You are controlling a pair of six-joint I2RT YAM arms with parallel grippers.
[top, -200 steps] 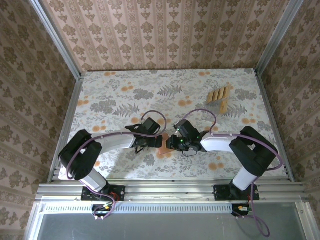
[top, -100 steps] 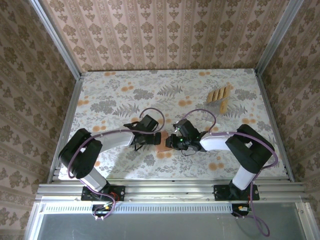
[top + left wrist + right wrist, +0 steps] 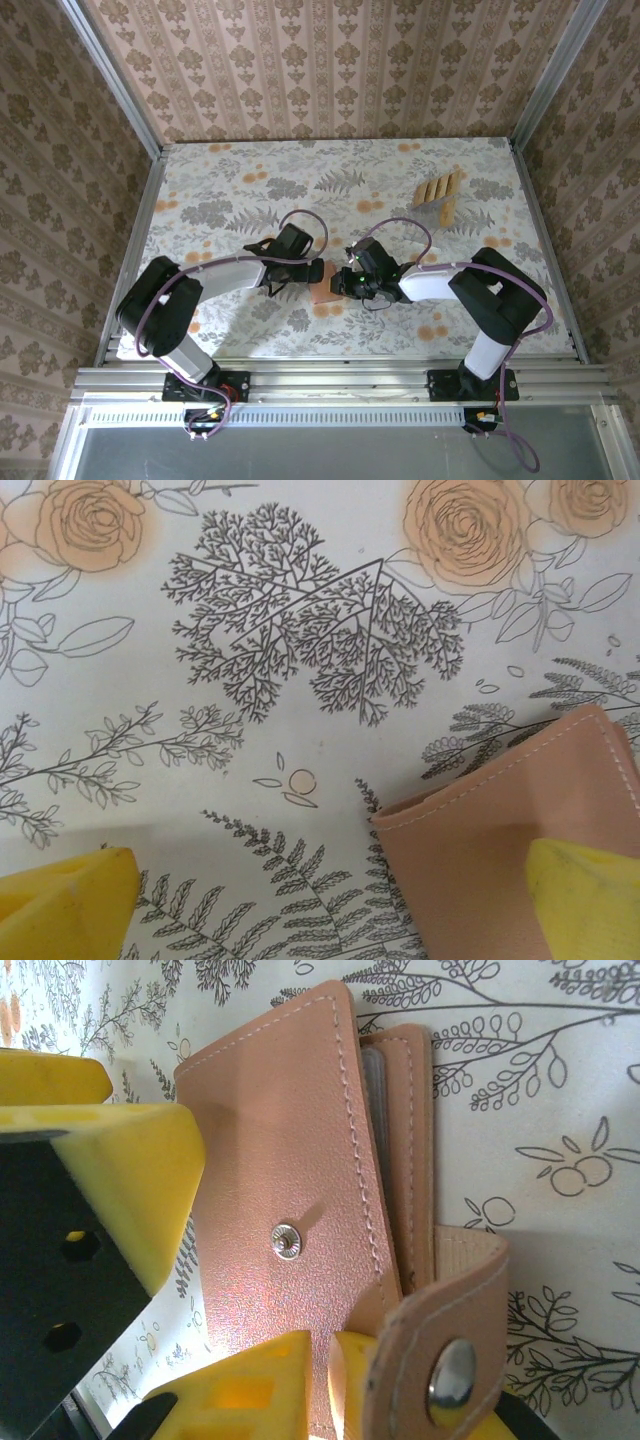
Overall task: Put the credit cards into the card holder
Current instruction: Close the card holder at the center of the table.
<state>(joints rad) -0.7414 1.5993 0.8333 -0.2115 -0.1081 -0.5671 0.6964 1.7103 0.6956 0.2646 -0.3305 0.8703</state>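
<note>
Right wrist view is showing the small salmon-brown leather folding card holder point(image 3: 300, 1210) lying near the middle of the floral table point(image 3: 220, 200), toward its near edge. The right gripper point(image 3: 310, 1380) has one finger under its loose strap, pinching nothing. The left gripper point(image 3: 320, 895) is holding its jaws spread wide, one finger over the holder's corner. Thin tan rectangular credit cards point(image 3: 438, 188) are lying close together toward the far right corner, nearer the right arm.

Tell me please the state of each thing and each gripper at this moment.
card holder: strap unsnapped, flaps slightly apart, not gripped.
credit cards: lying loose on the table.
left gripper: open, one finger over the card holder's corner.
right gripper: nearly shut, empty, one finger under the card holder's strap.
</note>
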